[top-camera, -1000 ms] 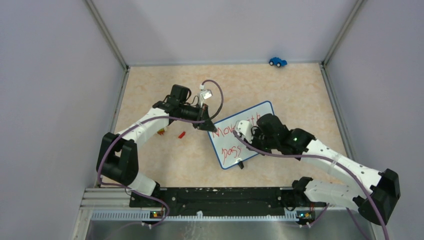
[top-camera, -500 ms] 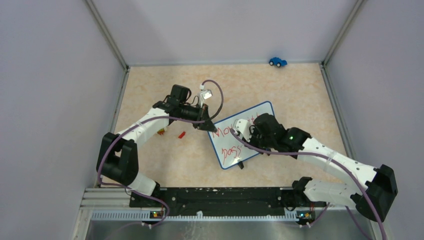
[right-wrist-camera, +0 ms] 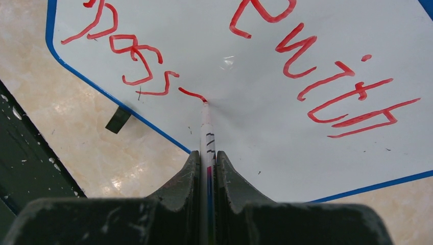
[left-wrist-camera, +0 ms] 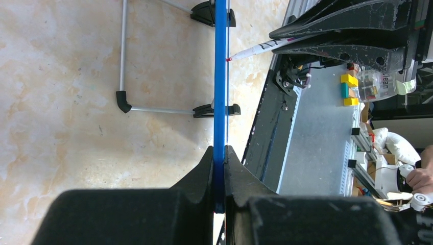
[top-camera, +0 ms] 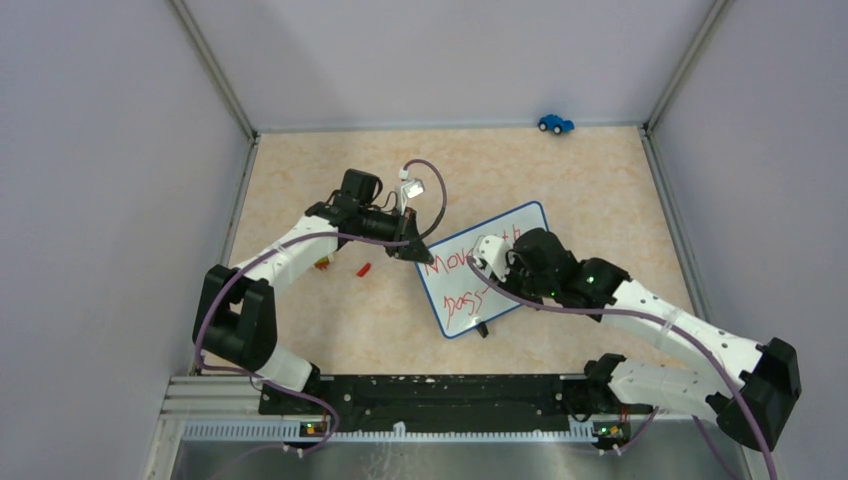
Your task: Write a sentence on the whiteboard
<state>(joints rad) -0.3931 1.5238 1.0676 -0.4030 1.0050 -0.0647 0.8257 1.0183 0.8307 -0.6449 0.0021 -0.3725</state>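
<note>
Your right fingers (right-wrist-camera: pixel 185 178), clamped on the red marker (right-wrist-camera: pixel 207 130), have just dragged a fresh stroke past "poss". Left fingers (left-wrist-camera: pixel 203 171) stay pinched on the mid-bench (top-camera: pixel 330 320) whiteboard (right-wrist-camera: pixel 255 122) at its nine o'clock rim. The sentence (right-wrist-camera: pixel 191 94) looks unfinished.

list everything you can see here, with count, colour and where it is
whiteboard: one, white with blue rim, middle of the table
sentence: two lines, red, on the whiteboard
marker: one, white with red tip, tip touching the whiteboard at the end of the second line
toy car: one, blue, far edge of the table
small piece: one, red, on the table left of the whiteboard
table: one, beige marbled, under everything
left claw: one, black, shut on the whiteboard's blue rim
right claw: one, black, shut on the marker
</note>
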